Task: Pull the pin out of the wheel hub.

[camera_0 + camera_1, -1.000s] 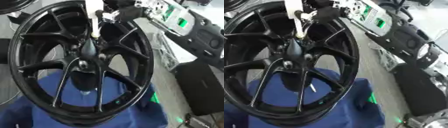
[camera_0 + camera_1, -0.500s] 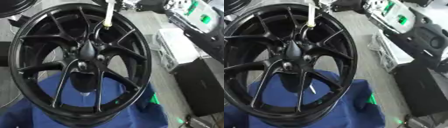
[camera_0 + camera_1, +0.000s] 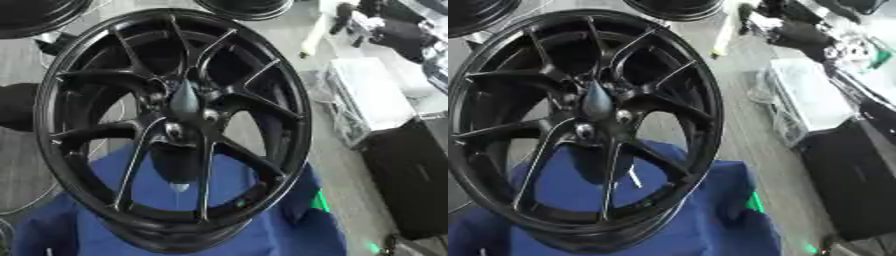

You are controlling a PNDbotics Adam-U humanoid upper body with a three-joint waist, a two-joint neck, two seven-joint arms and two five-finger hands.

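Pin (image 3: 726, 31) is clear of the wheel hub (image 3: 597, 102); right hand (image 3: 798, 34) grips it; next, set it down.

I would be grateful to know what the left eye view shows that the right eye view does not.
Only the left eye view shows a dark round shape at its left edge, behind the rim. Only the right eye view shows a green patch near its upper right corner. Both show the black wheel leaning on the blue cloth, and the pale pin clear of the hub, beside the right hand.
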